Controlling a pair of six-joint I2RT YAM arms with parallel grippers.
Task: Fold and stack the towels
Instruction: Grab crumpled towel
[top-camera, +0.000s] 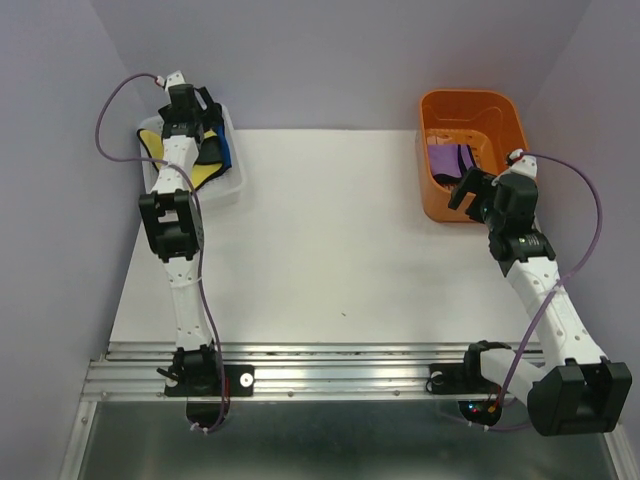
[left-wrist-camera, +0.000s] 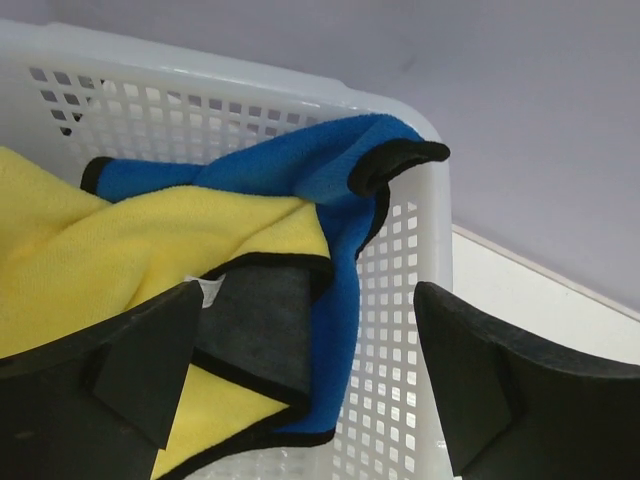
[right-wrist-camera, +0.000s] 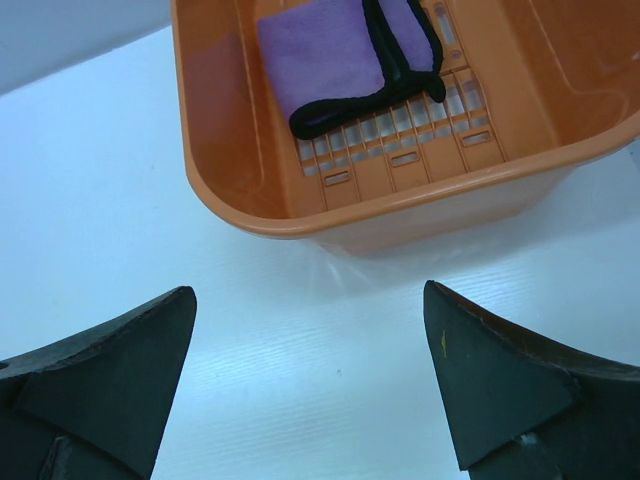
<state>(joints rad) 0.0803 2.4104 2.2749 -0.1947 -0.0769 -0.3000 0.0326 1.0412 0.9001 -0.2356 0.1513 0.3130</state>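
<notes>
On the far left my left gripper (left-wrist-camera: 308, 300) hangs wide open and empty over the white mesh basket (top-camera: 232, 180), where the yellow towel (left-wrist-camera: 150, 240) and blue towel (left-wrist-camera: 270, 165) lie crumpled and unfolded. At far right the purple towel (right-wrist-camera: 325, 55) lies folded in the orange bin (right-wrist-camera: 230, 190), with my right gripper (right-wrist-camera: 310, 300) open and empty just near it. I judge one done, two left.

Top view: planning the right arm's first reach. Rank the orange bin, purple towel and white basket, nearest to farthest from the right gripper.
1. Orange bin: its near wall is right at the right gripper.
2. Purple towel: inside the bin, slightly farther back.
3. White basket: far off on the left.
</notes>
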